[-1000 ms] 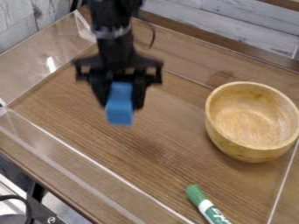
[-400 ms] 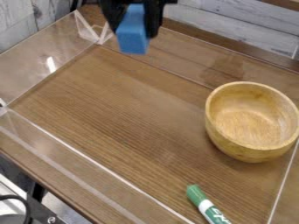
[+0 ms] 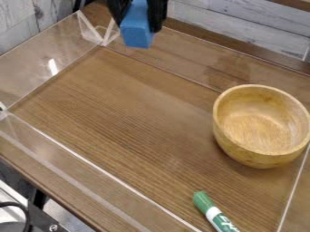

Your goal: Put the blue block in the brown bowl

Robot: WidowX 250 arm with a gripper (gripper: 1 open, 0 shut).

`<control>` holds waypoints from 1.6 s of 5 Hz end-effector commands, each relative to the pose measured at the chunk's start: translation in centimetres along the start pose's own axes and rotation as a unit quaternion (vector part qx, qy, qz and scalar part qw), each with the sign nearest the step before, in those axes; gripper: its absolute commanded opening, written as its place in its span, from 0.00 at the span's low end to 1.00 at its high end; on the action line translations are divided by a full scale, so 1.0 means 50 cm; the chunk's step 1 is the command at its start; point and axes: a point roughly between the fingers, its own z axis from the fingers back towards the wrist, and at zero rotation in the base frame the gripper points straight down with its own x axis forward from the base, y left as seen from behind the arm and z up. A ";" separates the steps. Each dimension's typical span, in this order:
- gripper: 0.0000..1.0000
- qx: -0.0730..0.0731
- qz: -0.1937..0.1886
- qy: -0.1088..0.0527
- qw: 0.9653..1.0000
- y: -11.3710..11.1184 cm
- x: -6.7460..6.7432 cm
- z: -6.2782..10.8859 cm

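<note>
camera view: the gripper (image 3: 140, 11) (mostly cut off by the top of the frame) pinches the blue block (image 3: 138, 29), which hangs in the air above the table's (image 3: 121, 109) far edge. the brown bowl (image 3: 260, 124) sits by the right edge, well apart.

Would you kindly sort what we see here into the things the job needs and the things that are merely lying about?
Part of the job:
- blue block, held up in the gripper at the top edge of the view
- brown bowl, empty, on the right of the table

Just lying about:
- green and white marker, near the front edge
</note>
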 end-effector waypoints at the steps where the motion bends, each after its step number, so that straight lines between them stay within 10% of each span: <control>1: 0.00 0.005 -0.020 -0.034 0.999 -0.008 0.012 0.004; 5: 0.00 0.010 -0.087 -0.074 0.993 0.028 0.075 -0.036; 8: 0.00 -0.020 -0.130 -0.062 0.989 -0.143 -0.006 -0.016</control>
